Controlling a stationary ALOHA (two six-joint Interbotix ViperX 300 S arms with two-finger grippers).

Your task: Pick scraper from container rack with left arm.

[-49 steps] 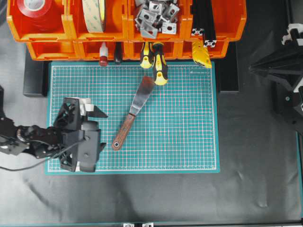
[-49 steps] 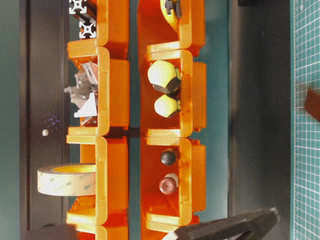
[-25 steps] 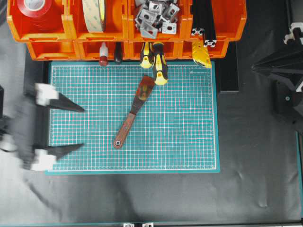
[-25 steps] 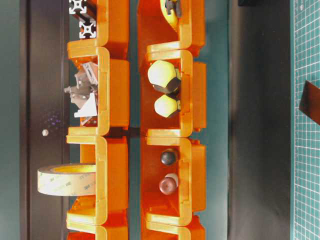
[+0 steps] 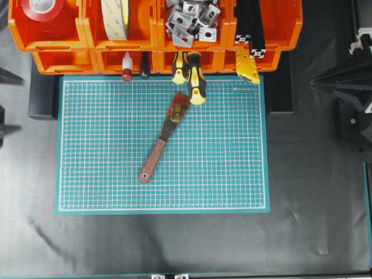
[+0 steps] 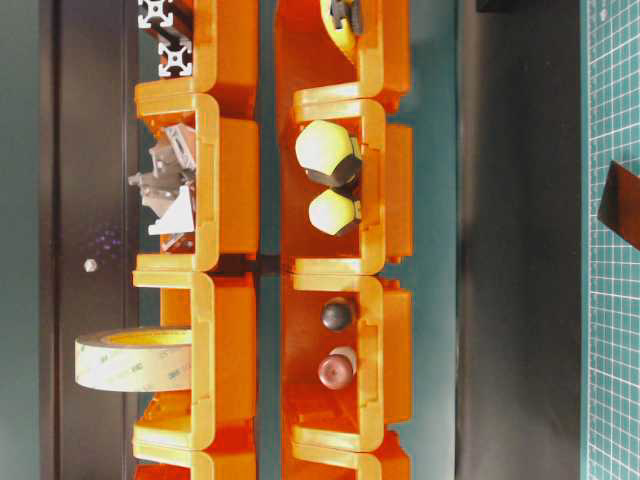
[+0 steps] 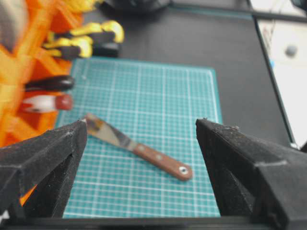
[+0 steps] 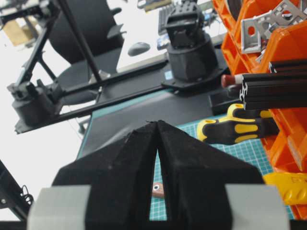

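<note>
The scraper (image 5: pixel 161 141) lies flat on the green mat (image 5: pixel 104 174), wooden handle toward the front left, rusty blade toward the container rack (image 5: pixel 58 61). In the left wrist view my left gripper (image 7: pixel 141 122) stands wide open with nothing in it; the scraper (image 7: pixel 144 152) lies on the mat well beyond its fingers (image 7: pixel 48 158). Overhead, only dark fingertips (image 5: pixel 8 75) of the left gripper show at the left edge. My right gripper (image 8: pixel 156 122) is shut and empty, parked at the right (image 5: pixel 317 84). The blade tip (image 6: pixel 620 205) shows at table level.
Two yellow-and-black screwdrivers (image 5: pixel 196 84) stick out of the lower bins onto the mat, just behind the blade. A red-knobbed tool (image 5: pixel 127 74) and a black one poke out further left. The upper bins hold tape rolls (image 5: pixel 116 17) and metal brackets (image 5: pixel 189 20). Black cloth surrounds the mat.
My left arm has swung back to the left, off the mat and almost out of the overhead view, its jaws open. The scraper has stayed on the mat, its blade slightly turned.
</note>
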